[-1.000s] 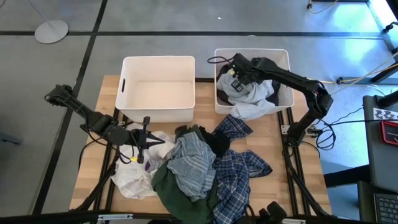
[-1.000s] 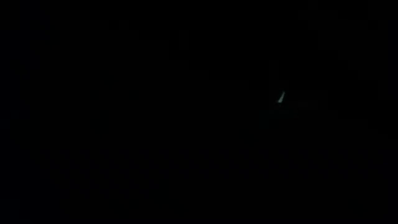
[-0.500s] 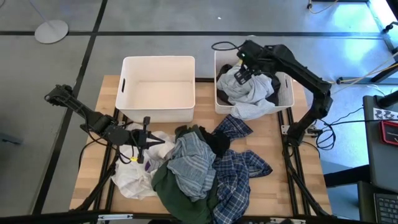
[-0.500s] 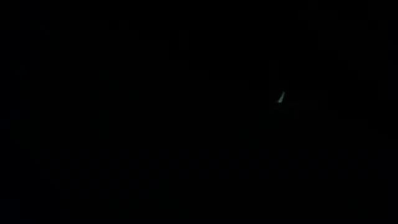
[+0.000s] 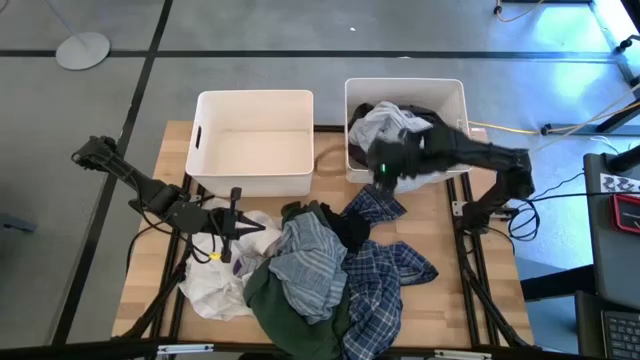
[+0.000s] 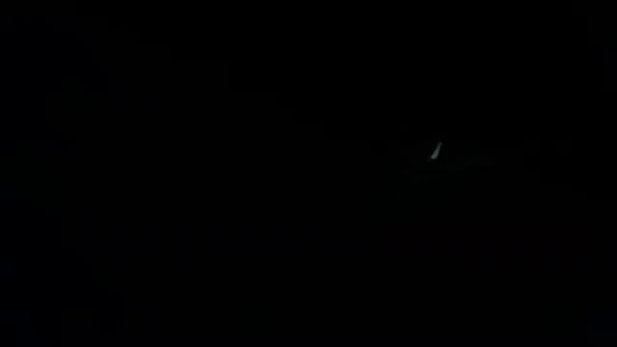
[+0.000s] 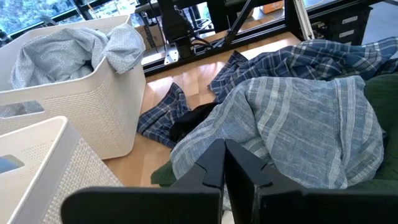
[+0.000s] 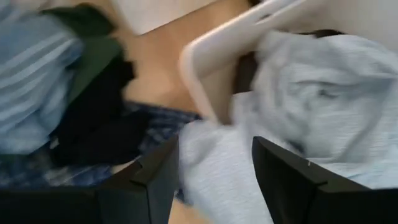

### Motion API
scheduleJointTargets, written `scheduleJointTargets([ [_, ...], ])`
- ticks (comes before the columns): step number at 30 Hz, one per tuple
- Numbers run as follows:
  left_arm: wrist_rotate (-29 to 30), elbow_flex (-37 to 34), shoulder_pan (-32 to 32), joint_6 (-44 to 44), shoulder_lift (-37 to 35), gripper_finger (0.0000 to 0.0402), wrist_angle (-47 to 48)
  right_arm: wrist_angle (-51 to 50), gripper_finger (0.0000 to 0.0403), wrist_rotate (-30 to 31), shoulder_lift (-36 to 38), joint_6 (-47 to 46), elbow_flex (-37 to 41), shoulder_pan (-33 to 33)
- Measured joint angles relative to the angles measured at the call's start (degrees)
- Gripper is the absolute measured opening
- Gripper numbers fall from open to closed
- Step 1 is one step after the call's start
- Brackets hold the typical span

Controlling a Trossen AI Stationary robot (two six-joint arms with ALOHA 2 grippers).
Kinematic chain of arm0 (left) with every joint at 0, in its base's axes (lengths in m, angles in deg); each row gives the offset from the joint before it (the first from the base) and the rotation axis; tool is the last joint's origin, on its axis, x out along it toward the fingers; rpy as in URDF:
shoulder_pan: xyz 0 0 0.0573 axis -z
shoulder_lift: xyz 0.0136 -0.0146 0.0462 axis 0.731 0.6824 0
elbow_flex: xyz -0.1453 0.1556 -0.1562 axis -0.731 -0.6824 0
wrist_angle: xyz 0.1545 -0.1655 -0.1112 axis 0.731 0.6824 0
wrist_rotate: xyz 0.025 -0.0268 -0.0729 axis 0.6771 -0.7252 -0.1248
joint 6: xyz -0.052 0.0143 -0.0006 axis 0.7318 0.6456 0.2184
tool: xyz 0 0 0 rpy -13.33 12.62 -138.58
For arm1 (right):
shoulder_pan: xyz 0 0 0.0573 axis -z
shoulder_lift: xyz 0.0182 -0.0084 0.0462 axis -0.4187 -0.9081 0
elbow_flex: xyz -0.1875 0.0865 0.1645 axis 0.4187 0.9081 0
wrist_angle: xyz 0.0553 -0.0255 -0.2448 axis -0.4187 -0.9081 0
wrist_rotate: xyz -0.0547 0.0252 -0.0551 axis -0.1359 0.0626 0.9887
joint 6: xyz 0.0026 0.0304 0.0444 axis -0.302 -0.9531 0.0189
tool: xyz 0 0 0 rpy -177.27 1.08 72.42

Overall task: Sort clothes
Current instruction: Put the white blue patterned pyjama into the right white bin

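Jaws of the right gripper stand apart, empty, over the right bin's near rim; the heaped clothes lie just ahead, nearer the left gripper, pinched shut.

The low view is almost wholly black — only a small pale sliver shows, too small to identify. In the high view the right gripper is smeared by motion over the near wall of the right bin, so its outline is unclear, and the right wrist view is blurred throughout. The clothes lie heaped on the table — lower garments are covered by upper ones, and the pile's near edge is cut off.
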State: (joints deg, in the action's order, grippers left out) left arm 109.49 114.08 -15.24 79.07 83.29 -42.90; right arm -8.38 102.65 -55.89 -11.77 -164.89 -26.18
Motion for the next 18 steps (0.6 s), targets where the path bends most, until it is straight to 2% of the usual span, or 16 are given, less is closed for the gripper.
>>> scheduleJointTargets([
  [4, 0.0, 0.0, 0.0, 0.2, 0.0, 0.0001, 0.0, 0.0, 0.0189, 2.3, 0.0, -0.9, 2.8, -8.4],
  [10, 0.0, 0.0, 0.0, 0.4, 0.0, 0.0001, 0.0, 0.3, 0.0177, 11.0, 0.0, -4.1, 10.6, -17.7],
  [15, 0.0, 0.0, 0.0, 0.4, 0.0, 0.0001, 0.0, 0.3, 0.0174, 18.9, 0.0, -5.8, 17.9, -22.4],
  [18, 0.0, 0.0, 0.0, 0.4, 0.0, 0.0001, 0.0, 0.3, 0.0174, 21.4, 0.0, -6.6, 21.8, -23.6],
])
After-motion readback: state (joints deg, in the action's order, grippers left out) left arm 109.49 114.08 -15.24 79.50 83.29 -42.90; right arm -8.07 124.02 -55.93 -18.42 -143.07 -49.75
